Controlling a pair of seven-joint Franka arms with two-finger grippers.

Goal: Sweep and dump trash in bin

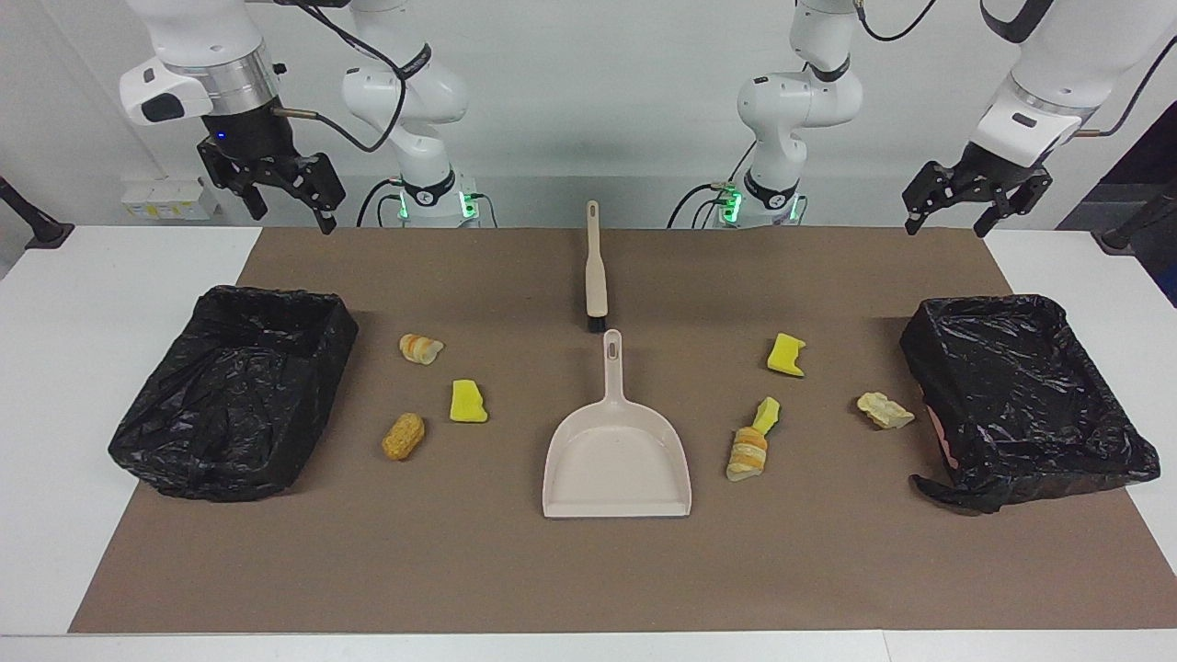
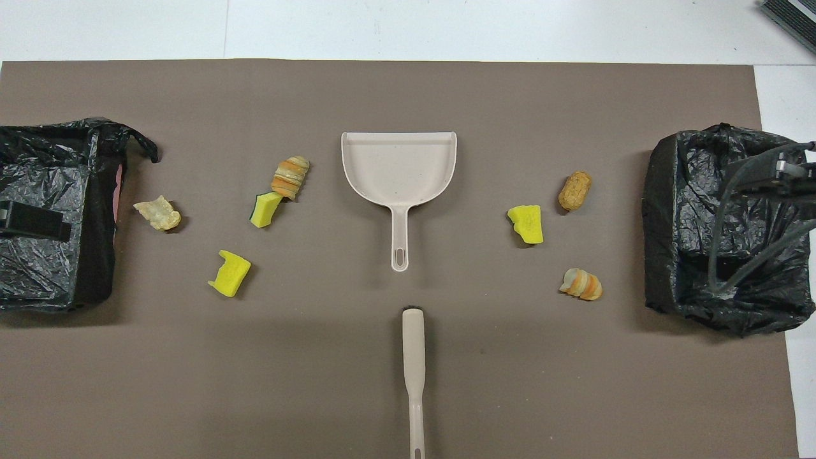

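Opening stage of the sweep, read across the facing view. The right gripper [image 1: 292, 198], fingers spread and holding nothing, hangs above the right arm's end of the table. Below it sits a black bag-lined bin [image 1: 234, 405]. Beside this bin lie three scraps of trash: a striped tan bread curl [image 1: 421, 348], a yellow sponge chunk [image 1: 468, 402] and a corn-cob-like piece [image 1: 404, 435]. At the table's middle lies the beige long-handled brush [image 1: 594, 267], and farther from the robots the beige plastic dustpan [image 1: 618, 457], empty. Toward the left arm's end lie a second yellow sponge [image 1: 786, 355], a green-backed sponge touching a striped bread roll [image 1: 752, 443], and a pale pastry scrap [image 1: 885, 410] just beside the second black-lined bin [image 1: 1025, 400]. The left gripper [image 1: 967, 200] likewise hangs spread and empty. No tool is yet taken; the next move probably calls for grasping brush and dustpan handles.
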